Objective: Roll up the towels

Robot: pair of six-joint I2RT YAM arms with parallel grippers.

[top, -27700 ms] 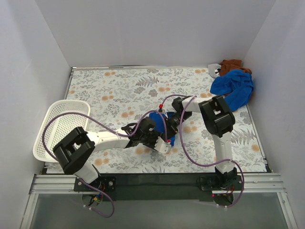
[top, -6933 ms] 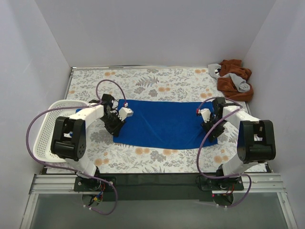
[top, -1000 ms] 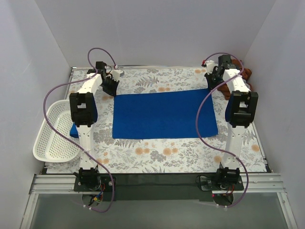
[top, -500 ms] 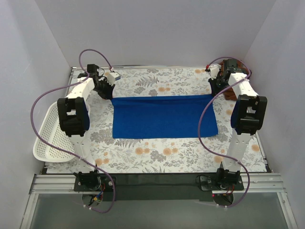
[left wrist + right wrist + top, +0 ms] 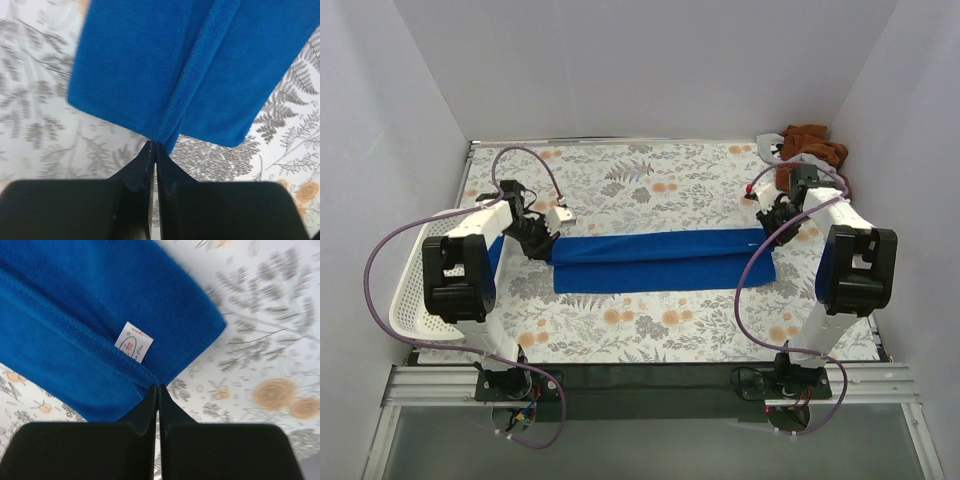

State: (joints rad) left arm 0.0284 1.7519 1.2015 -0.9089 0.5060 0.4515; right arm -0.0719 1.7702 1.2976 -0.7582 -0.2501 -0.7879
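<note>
A blue towel (image 5: 660,260) lies across the middle of the table, its far edge folded over toward the near edge into a long band. My left gripper (image 5: 548,240) is shut on the towel's folded left corner (image 5: 167,130). My right gripper (image 5: 767,224) is shut on the folded right corner (image 5: 145,372), beside a white label (image 5: 133,342). Both hold their corners a little above the lower layer. More towels, brown and grey (image 5: 807,148), lie heaped at the far right corner.
A white mesh basket (image 5: 420,280) stands at the left table edge, with something blue inside it behind the left arm. The table carries a floral cloth (image 5: 650,180). White walls close the far and side edges.
Both grippers have drawn the towel's far edge from the back of the table toward the near edge, folding the flat towel into a narrower band.
</note>
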